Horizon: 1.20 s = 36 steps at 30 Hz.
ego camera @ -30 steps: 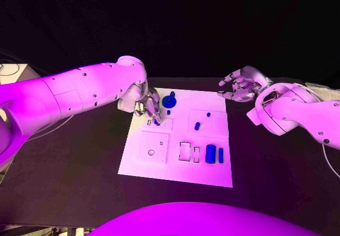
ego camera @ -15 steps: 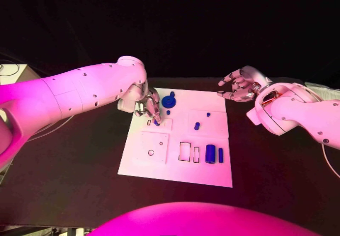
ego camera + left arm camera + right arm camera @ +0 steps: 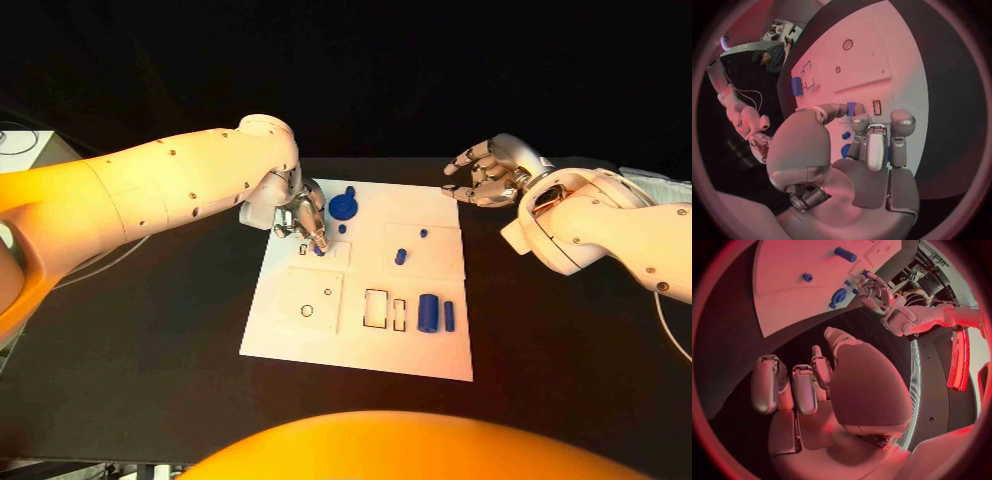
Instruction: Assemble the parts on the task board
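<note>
task board (image 3: 361,340) mid-table (image 3: 144,350), left hand (image 3: 302,217) over its far-left corner, right hand (image 3: 488,173) beyond far-right

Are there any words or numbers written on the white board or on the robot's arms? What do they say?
None can be read.
The task board bears only outlines of slots and holes, no letters or numbers.
The left hand and right hand carry no readable label or brand.

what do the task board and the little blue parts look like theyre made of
Task board: looks like rigid white plastic or painted sheet, matte, judging by its flat even surface, crisp edges and cut-out slots. Blue parts, such as the cylinder: probably moulded or printed plastic, with uniform saturated colour and only a faint sheen. The pictures can't confirm either.
</note>
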### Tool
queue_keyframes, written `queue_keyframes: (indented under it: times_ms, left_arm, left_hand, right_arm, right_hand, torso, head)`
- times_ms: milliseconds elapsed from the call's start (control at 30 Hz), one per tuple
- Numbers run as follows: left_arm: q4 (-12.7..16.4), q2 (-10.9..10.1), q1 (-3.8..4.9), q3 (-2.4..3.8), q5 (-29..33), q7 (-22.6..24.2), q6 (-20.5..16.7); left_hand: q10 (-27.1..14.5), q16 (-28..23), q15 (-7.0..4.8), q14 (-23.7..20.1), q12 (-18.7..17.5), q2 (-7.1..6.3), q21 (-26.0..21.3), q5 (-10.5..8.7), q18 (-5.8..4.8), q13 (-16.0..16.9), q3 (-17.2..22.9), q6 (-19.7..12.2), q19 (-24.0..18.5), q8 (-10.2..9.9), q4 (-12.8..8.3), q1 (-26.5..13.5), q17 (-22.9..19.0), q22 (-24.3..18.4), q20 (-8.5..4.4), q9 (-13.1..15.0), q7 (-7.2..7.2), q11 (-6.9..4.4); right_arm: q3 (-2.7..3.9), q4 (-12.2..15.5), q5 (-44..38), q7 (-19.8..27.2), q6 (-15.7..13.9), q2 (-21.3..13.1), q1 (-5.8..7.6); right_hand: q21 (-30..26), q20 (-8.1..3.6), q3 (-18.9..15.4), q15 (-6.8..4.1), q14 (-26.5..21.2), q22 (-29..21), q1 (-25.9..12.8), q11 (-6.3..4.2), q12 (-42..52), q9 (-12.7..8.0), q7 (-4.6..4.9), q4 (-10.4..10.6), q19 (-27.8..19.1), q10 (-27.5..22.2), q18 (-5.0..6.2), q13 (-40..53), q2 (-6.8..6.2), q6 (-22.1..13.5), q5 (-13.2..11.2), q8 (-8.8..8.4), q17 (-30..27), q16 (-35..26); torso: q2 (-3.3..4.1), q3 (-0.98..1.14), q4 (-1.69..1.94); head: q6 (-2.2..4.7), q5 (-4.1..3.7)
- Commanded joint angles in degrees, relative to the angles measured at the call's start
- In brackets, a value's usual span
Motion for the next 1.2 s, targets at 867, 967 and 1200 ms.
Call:
queue_keyframes:
  times_ms: [867,967,1200]
  left_arm:
    - [-0.3,0.5,-0.87,-0.25,-0.2,0.1,0.4]
    - [-0.4,0.6,-0.93,-0.30,-0.1,0.1,0.7]
    - [-0.6,0.6,-0.98,-0.40,-0.1,0.1,0.6]
  left_hand:
    - [-0.4,0.3,-0.03,4.1,-0.1,0.77,0.3,0.18,-0.70,0.0,13.4,0.4,0.1,-0.1,-14.1,-0.2,7.2,0.2,0.29,0.1,-0.01,0.00]
    - [-0.4,0.3,-0.03,4.1,-0.1,0.77,0.3,0.18,-0.70,0.0,13.4,0.4,0.1,-0.1,-14.1,-0.2,7.2,0.2,0.29,0.1,-0.01,0.00]
    - [-0.4,0.3,-0.03,4.1,-0.1,0.78,0.4,0.19,-0.72,0.0,13.4,0.4,0.1,-0.1,-14.1,-0.2,7.3,0.3,0.29,0.1,-0.01,0.00]
  right_arm:
    - [0.01,0.1,-0.3,0.2,0.7,-0.1,-0.04]
    - [0.01,0.1,-0.3,0.2,0.7,-0.2,-0.04]
    - [0.01,0.1,-0.3,0.2,0.7,-0.2,-0.04]
  right_hand:
    - [-0.4,-0.02,0.2,-0.37,3.2,6.4,-0.4,0.03,-0.1,0.1,-0.03,0.0,-0.2,-0.2,1.03,0.5,-0.06,-0.3,0.2,0.23,5.7,-0.4]
    - [-0.4,-0.02,0.2,-0.37,3.2,6.4,-0.4,0.03,-0.1,0.1,-0.03,0.0,-0.2,-0.2,1.03,0.5,-0.06,-0.3,0.2,0.23,5.7,-0.4]
    - [-0.4,-0.02,0.2,-0.37,3.2,6.4,-0.4,0.03,-0.1,0.1,-0.03,0.0,-0.2,-0.2,1.03,0.5,-0.06,-0.3,0.2,0.23,5.7,-0.4]
  torso:
    - [-0.01,0.03,-0.02]
    - [0.00,0.04,-0.03]
    - [0.01,0.03,-0.01]
  head:
    - [0.00,0.00]
    - [0.00,-0.01]
    - [0.00,-0.01]
